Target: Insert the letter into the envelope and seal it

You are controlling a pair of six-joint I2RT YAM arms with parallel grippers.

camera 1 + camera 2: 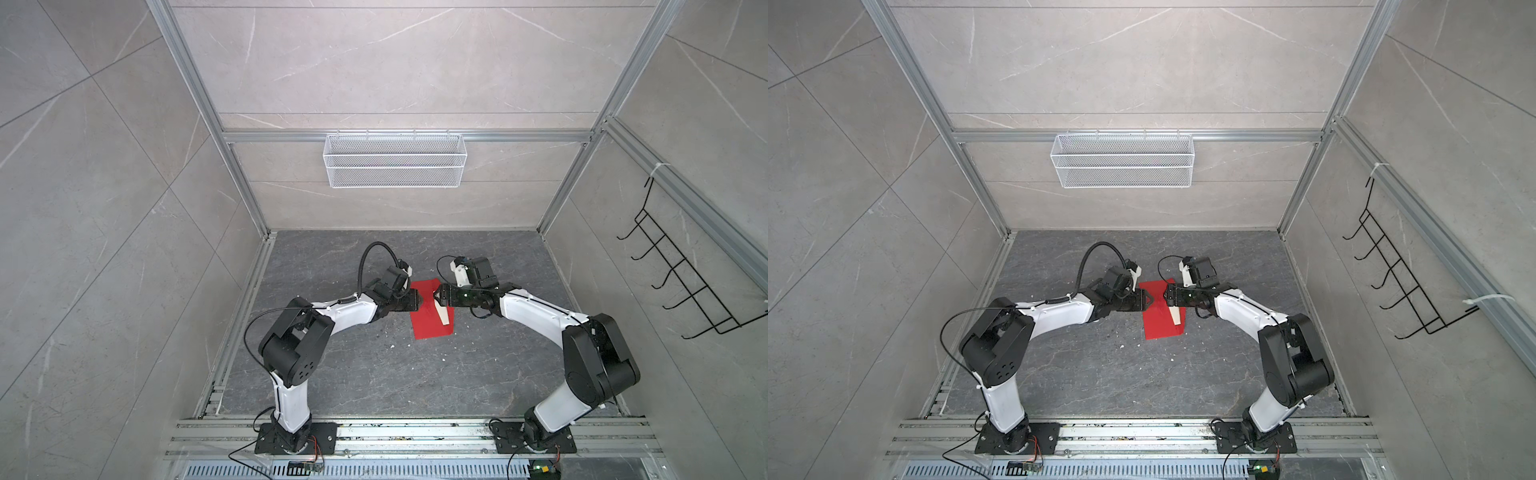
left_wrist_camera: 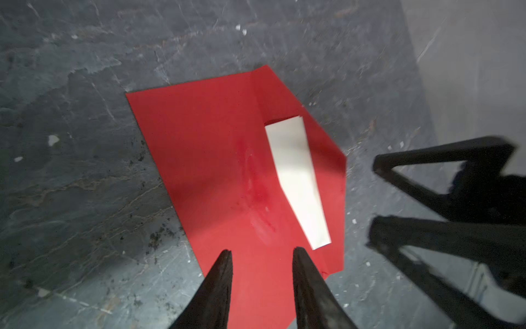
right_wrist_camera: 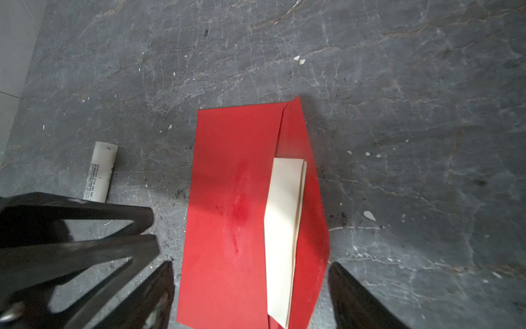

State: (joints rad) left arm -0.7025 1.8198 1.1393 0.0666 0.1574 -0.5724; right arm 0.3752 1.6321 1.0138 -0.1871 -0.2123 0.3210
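Observation:
The red envelope [image 1: 426,322] [image 1: 1156,324] lies flat mid-table, its flap [image 3: 308,176] folded open to one side. The letter [image 3: 281,228] [image 2: 296,176] is folded, and a cream strip of it [image 1: 444,319] [image 1: 1175,318] sticks out of the envelope's mouth and over the flap. Hovering over the envelope's far half, my left gripper [image 2: 262,250] [image 1: 421,300] is open, with only red paper under the gap. Facing it from the other side, my right gripper [image 3: 251,264] [image 1: 434,297] is wide open and spans the envelope's width. Neither holds anything.
A small white glue-stick tube [image 3: 101,171] lies on the dark stone table [image 1: 374,374] beside the envelope, near the left arm's fingers [image 3: 142,213]. A white wire basket [image 1: 395,160] hangs on the back wall and a black hook rack [image 1: 681,282] on the right wall.

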